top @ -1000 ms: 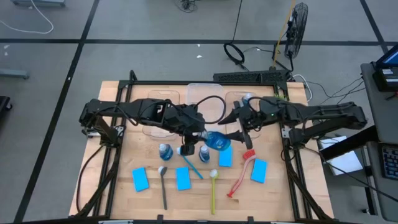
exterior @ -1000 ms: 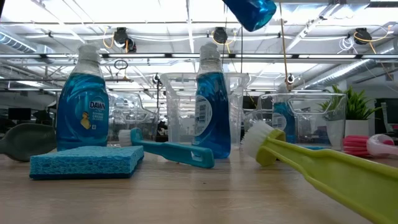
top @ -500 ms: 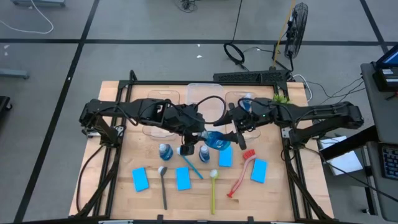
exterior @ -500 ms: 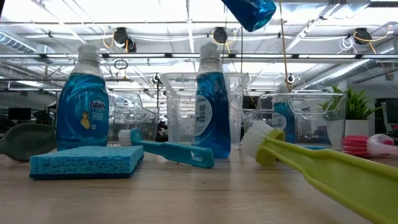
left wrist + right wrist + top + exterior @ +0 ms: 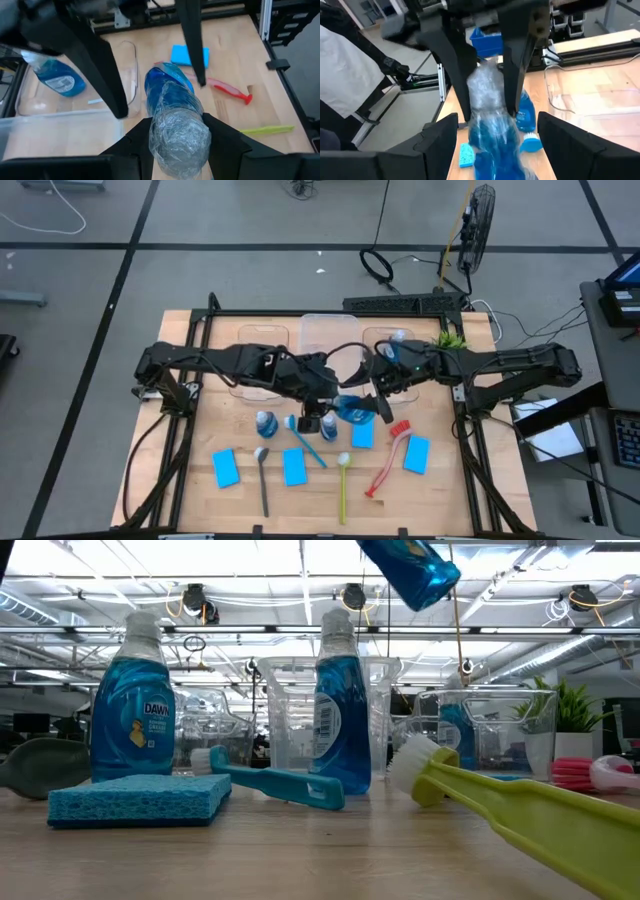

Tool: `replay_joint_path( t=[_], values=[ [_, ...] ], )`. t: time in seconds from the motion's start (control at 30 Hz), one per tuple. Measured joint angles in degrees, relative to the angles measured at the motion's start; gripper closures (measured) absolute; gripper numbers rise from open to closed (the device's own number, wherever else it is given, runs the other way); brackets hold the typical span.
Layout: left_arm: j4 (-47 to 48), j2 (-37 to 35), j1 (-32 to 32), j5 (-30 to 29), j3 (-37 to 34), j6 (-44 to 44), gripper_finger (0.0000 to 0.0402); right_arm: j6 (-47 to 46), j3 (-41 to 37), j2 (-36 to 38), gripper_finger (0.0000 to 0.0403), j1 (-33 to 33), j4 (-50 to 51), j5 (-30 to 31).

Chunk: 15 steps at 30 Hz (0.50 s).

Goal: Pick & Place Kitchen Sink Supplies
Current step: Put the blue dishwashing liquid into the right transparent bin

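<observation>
Above mid-table, L gripper (image 5: 322, 406) holds blue bottle (image 5: 349, 408) w/ R gripper (image 5: 381, 394) around it.

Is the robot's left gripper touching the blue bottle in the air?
Touching. The left wrist view shows the left gripper with its fingers pressed against both sides of the bottle.

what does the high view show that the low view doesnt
Only the high view shows both arms, with the left gripper and right gripper at the raised bottle, the red brush whole, and three more sponges.

Only the low view shows the Dawn label on a standing bottle and the room's ceiling lights.

Both show the raised bottle, the yellow-green brush, the blue brush and the potted plant.
</observation>
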<state>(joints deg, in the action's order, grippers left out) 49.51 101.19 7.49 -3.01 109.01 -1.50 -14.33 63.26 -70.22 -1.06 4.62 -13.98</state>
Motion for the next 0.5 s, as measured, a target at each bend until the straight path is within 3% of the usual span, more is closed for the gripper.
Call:
replay_joint_path(
  t=[0.5],
  values=[
    [-3.3, 0.0, 0.0, 0.0, 0.0, -1.4, 0.0261, -3.3, 0.0, -1.2, 0.0140, 0.0, 0.6, -1.6]
  ],
)
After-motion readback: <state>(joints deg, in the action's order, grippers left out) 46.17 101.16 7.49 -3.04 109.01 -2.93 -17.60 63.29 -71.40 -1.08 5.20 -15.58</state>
